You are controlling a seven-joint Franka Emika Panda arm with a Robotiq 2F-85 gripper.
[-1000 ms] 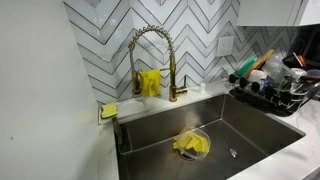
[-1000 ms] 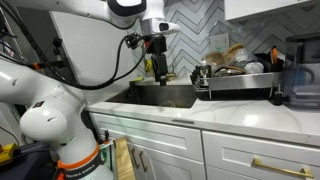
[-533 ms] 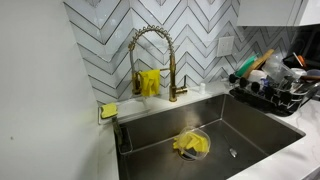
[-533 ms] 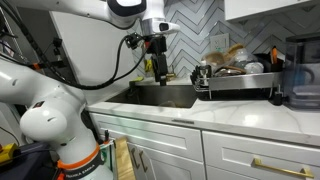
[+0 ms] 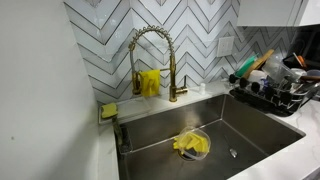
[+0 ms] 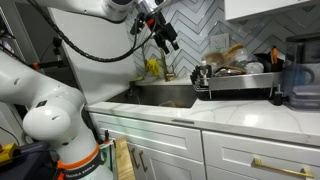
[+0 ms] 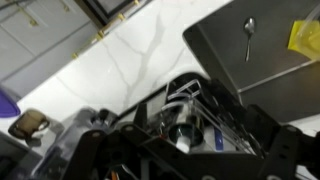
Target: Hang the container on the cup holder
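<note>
My gripper (image 6: 166, 38) is raised high over the sink, tilted toward the dish rack (image 6: 240, 82), and looks open and empty. In the wrist view its dark fingers (image 7: 185, 155) frame the rack's end from above. A clear roundish container (image 7: 183, 118) sits there among wire loops (image 7: 190, 92) at the end of the rack; the picture is blurred. The rack also shows in an exterior view (image 5: 272, 92), where the gripper is out of view. I cannot pick out the cup holder for sure.
A steel sink (image 5: 160, 132) holds a clear bowl with a yellow cloth (image 5: 191, 145). A gold faucet (image 5: 150, 45) stands behind it, with a yellow sponge (image 5: 108, 111) at the corner. The rack is crowded with dishes. A white counter (image 6: 200, 118) runs in front.
The gripper has risen and swung up and over toward the dish rack, tilting as it went. Nothing in the sink moved.
</note>
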